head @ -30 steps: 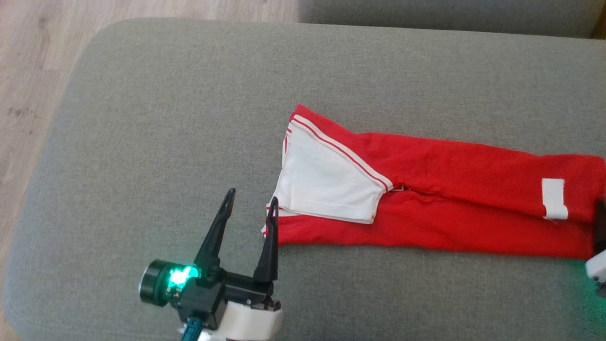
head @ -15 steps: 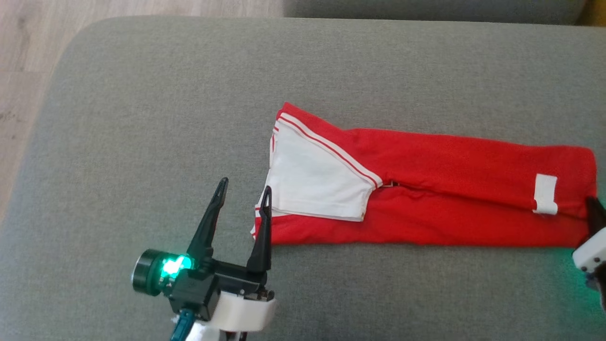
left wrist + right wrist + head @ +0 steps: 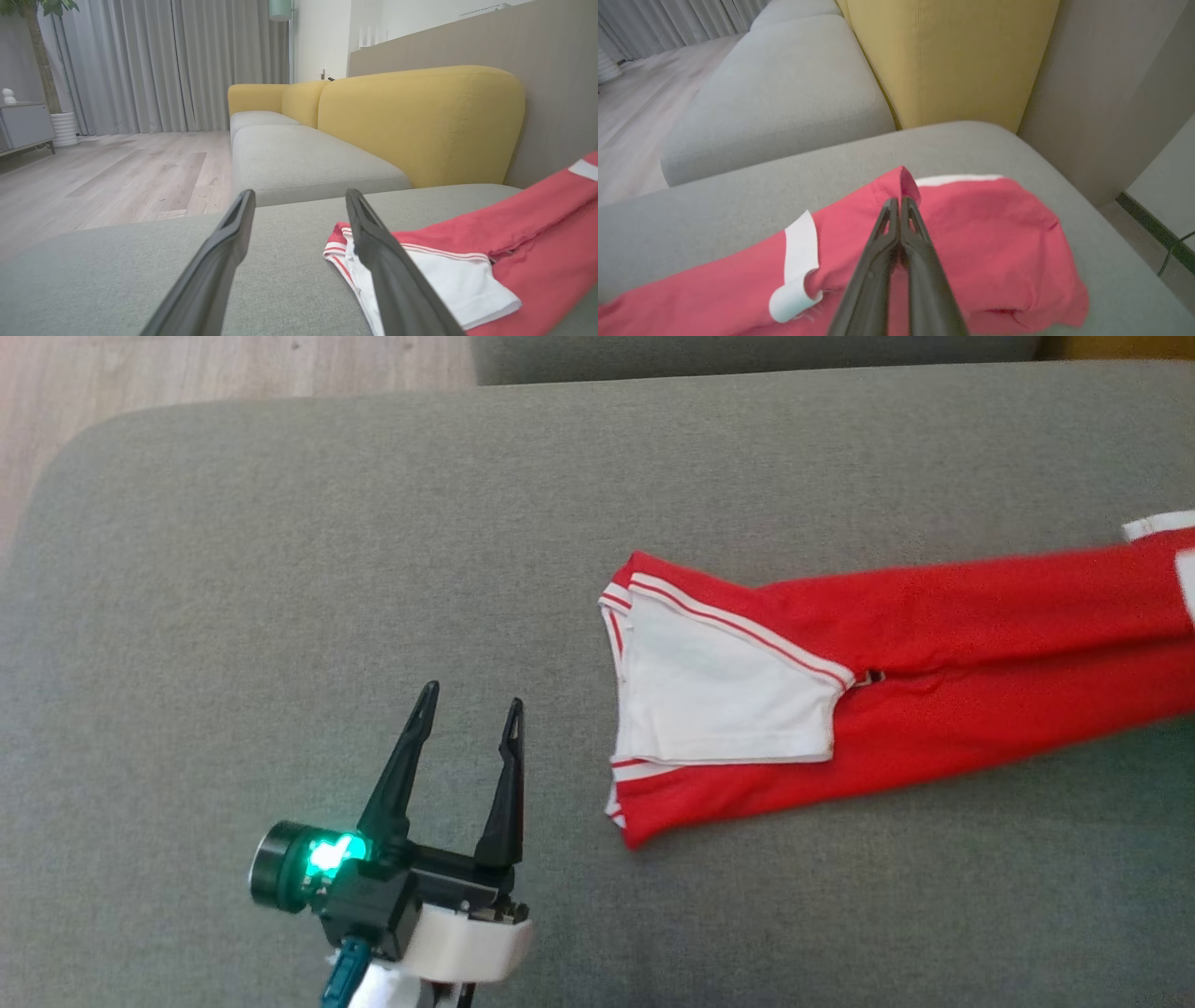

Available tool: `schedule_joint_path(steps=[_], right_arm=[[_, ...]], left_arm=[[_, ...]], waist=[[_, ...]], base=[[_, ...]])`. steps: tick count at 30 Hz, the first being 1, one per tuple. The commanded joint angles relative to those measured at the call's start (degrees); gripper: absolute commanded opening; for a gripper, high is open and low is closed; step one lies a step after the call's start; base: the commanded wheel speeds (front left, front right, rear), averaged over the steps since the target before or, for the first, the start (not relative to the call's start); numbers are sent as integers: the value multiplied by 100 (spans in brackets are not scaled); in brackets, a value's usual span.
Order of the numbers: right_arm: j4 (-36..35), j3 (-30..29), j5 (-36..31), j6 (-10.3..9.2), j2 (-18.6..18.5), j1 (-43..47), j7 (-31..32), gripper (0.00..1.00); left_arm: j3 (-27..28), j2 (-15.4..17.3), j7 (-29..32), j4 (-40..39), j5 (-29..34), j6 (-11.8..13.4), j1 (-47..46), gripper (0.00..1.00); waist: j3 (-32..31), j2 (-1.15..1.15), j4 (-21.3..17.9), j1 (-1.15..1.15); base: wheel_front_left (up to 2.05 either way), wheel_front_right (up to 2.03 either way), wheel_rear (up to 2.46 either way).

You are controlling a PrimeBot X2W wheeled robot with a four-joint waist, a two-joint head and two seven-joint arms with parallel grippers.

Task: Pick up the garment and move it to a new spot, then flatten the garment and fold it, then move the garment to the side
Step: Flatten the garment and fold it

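You have the red-and-white garment (image 3: 934,635) stretched across the right half of the grey seat cushion (image 3: 280,569), right end raised | your right gripper (image 3: 900,201): clenched on a red fold of it | your left gripper (image 3: 471,695): fingers spread, empty, over the cushion, left of the garment

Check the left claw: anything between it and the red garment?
Nothing visible. Only bare grey cushion lies between the open left claw and the white-trimmed end of the garment, which sits to the claw's right in the head view.
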Motion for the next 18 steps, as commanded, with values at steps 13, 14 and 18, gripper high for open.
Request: schedule_joint_path(steps=[13,14,18], right_arm=[[-2601,1223,187,39,901,-238,840,0],[-2667,1393,135,39,1051,-259,828,0],[-2677,2127,-53,39,1663,-313,693,0]], left_arm=[[290,-161,-28,-25,107,-149,-80,100],[286,-166,-28,-10,103,-161,-87,100],[273,-183,-28,39,89,-198,-126,100]], waist=[[14,0,63,0],[7,0,85,0],[8,0,195,0]], base=[[0,0,0],[0,0,0],[0,0,0]])
